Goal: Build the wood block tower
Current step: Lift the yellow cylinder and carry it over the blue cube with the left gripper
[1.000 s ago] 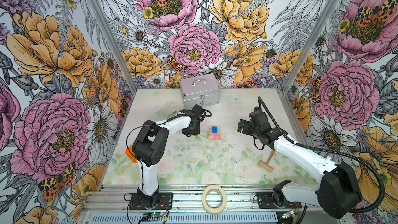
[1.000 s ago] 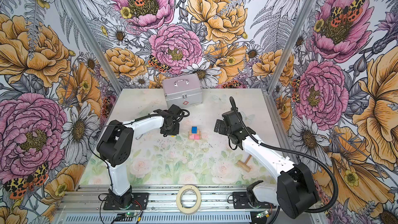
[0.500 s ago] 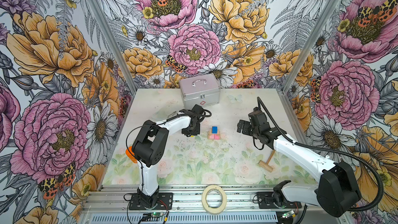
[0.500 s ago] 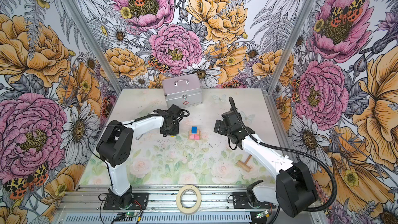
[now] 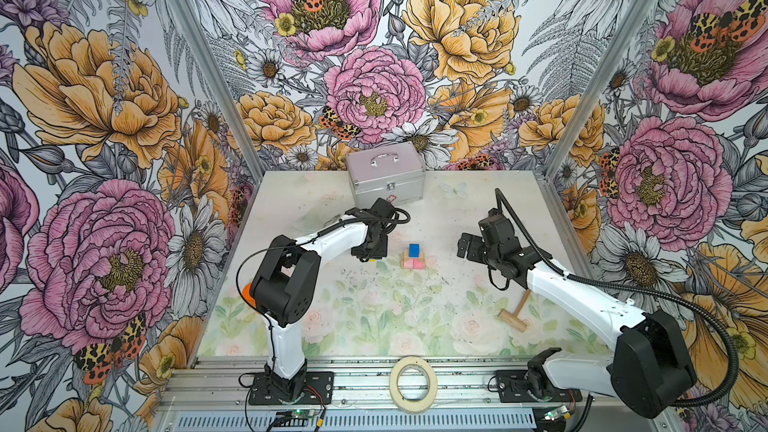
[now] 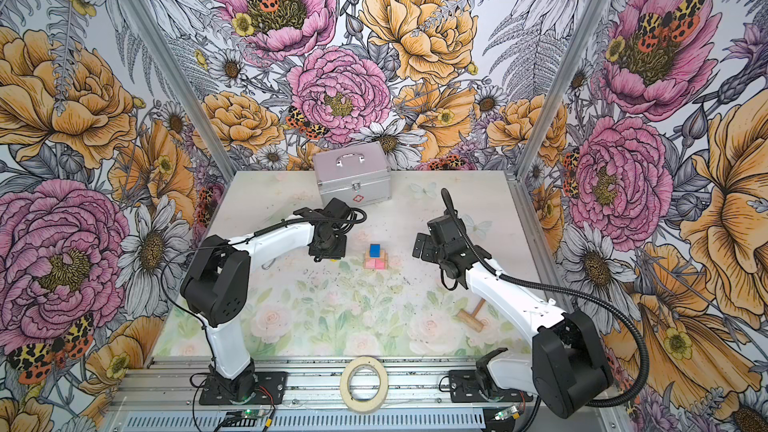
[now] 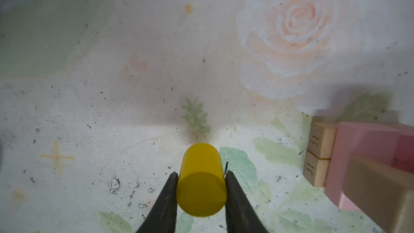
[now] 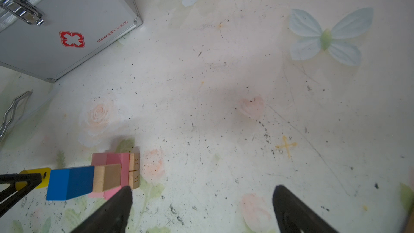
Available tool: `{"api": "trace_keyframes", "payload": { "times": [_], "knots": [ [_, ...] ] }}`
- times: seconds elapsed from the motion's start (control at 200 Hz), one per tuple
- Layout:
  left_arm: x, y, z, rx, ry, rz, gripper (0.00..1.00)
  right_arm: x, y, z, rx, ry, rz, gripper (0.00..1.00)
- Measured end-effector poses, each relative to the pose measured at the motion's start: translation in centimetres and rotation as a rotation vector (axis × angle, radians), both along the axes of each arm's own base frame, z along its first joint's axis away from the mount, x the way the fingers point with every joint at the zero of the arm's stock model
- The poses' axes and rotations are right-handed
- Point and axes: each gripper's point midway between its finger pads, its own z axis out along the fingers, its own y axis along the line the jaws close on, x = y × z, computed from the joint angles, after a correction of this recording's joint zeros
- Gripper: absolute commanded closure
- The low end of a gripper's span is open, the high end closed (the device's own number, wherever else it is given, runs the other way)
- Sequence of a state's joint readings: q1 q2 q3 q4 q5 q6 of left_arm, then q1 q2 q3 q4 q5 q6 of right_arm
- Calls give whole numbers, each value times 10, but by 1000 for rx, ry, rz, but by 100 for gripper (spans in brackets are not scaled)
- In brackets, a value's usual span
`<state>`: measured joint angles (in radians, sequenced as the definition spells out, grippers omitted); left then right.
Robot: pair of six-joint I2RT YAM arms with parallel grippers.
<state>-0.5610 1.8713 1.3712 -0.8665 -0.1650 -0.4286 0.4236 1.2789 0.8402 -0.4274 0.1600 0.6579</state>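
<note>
Two arms stand on a metal rail (image 5: 357, 382) at the front edge of a flat table (image 5: 374, 317). The table surface is a pale printed sheet with faded roses, green leaves and light blue butterflies. It is scuffed, speckled with dark marks, and carries small yellow crosses. Three wall panels (image 5: 124, 118) printed with large pink, orange and white flowers enclose the table on the left, back and right. Bare metal posts (image 5: 208, 64) stand at the two back corners.

Left gripper (image 7: 201, 175): closed part-way on the yellow cylinder (image 7: 201, 189), with one finger on each side of its curved wall and its flat end toward the wrist camera. Whether the cylinder touches the table cannot be told. In both top views it sits just left of the tower (image 5: 413, 257).

Tower: near the table centre. Two numbered tan bricks (image 7: 319, 151) lie side by side at the base, with pink bricks (image 7: 358, 153) above them. An upper tan brick (image 8: 107, 177) comes next, and the blue block (image 5: 414, 249) is on top.

Right gripper (image 8: 202, 190): jaws fully apart, holding nothing, above bare table to the right of the tower.

A silver case (image 5: 386, 178) stands at the back edge. A mallet (image 5: 515, 311) lies front right. A tape roll (image 5: 412, 384) lies on the rail.
</note>
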Motion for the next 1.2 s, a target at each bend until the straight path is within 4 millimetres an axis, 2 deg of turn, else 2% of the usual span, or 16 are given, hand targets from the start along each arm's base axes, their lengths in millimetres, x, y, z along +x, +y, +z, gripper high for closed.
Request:
{"api": "trace_keyframes", "payload": {
  "times": [0.34, 0.656, 0.966, 1.196],
  "knots": [
    [1, -4, 10, 0, -11, -24, 100, 0, 0, 0, 3, 0, -1, 1],
    [3, -16, 27, 3, -32, -75, 100, -1, 3, 0, 14, 3, 8, 1],
    [6, -29, 51, 16, -64, -139, 100, -2, 0, -6, 10, 13, 2, 1],
    [5, -46, 77, 14, -94, -208, 100, -2, -2, -7, 12, 15, -3, 1]
  ]
}}
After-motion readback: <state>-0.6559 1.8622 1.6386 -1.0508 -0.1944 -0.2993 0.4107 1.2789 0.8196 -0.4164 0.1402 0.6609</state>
